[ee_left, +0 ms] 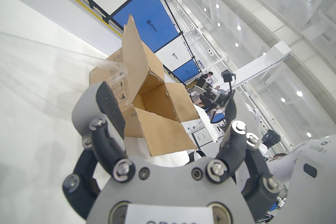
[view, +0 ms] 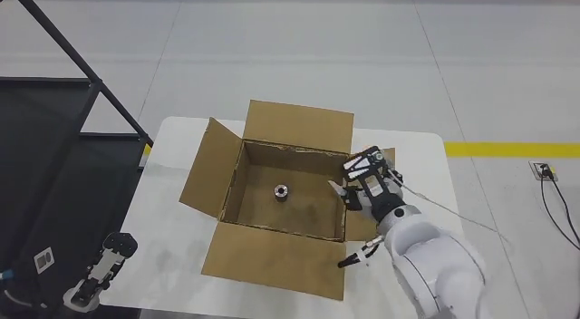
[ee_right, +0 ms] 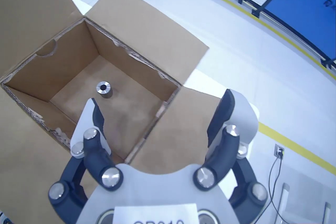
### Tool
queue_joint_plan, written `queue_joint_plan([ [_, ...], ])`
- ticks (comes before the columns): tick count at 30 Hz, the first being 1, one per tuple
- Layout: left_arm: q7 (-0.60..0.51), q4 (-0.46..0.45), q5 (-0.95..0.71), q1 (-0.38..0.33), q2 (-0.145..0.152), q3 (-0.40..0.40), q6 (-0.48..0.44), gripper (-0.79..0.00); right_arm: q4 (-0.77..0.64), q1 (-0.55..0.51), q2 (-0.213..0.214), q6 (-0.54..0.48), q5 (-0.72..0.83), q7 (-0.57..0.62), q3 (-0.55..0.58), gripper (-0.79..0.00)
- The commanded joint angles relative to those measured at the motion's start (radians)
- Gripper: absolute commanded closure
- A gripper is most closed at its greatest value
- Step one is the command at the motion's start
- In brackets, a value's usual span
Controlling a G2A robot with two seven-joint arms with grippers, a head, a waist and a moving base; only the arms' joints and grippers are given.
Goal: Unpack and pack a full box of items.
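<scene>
Cardboard box (view: 299,125) sits open, probably a steel bushing (view: 281,193) on its floor, with the right gripper (view: 343,185) angled over its right wall. In the left wrist view, the left gripper (ee_left: 168,96) has its jaws wide apart and empty, the box beyond. In the right wrist view, the jaws are wide apart and empty, pointing about level over the box's right side.

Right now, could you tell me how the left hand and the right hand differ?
The right hand hangs above the cardboard box, at a side flap; the left hand sits apart from it, near a corner of the table. The right hand points about level over the right side of the box; the left hand faces its outer side. Both are open and empty.
</scene>
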Motion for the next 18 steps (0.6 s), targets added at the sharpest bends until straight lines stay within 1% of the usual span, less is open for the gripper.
queue_joint_plan([
  [1,0.0,0.0,0.0,0.0,0.0,0.0,0.0,-0.785,-0.058,-0.045,0.007,-0.038,0.031,0.012,0.069,-0.785],
  [5,0.0,0.0,0.0,0.0,0.0,0.0,0.0,-0.785,-0.126,-0.123,0.023,-0.167,0.117,0.023,0.204,-0.785],
  [9,0.0,0.0,0.0,0.0,0.0,0.0,0.0,-0.785,-0.117,-0.173,0.039,-0.324,0.273,0.018,0.34,-0.785],
  [11,0.0,0.0,0.0,0.0,0.0,0.0,0.0,-0.785,-0.079,-0.18,0.049,-0.414,0.368,0.021,0.415,-0.785],
  [14,0.0,0.0,0.0,0.0,0.0,0.0,0.0,-0.785,0.023,-0.156,0.069,-0.579,0.547,0.044,0.52,-0.785],
  [15,0.0,0.0,0.0,0.0,0.0,0.0,0.0,-0.785,0.061,-0.143,0.078,-0.655,0.622,0.05,0.543,-0.785],
  [18,0.0,0.0,0.0,0.0,0.0,0.0,0.0,-0.785,0.175,-0.135,0.12,-0.772,0.745,-0.058,0.585,-0.785],
])
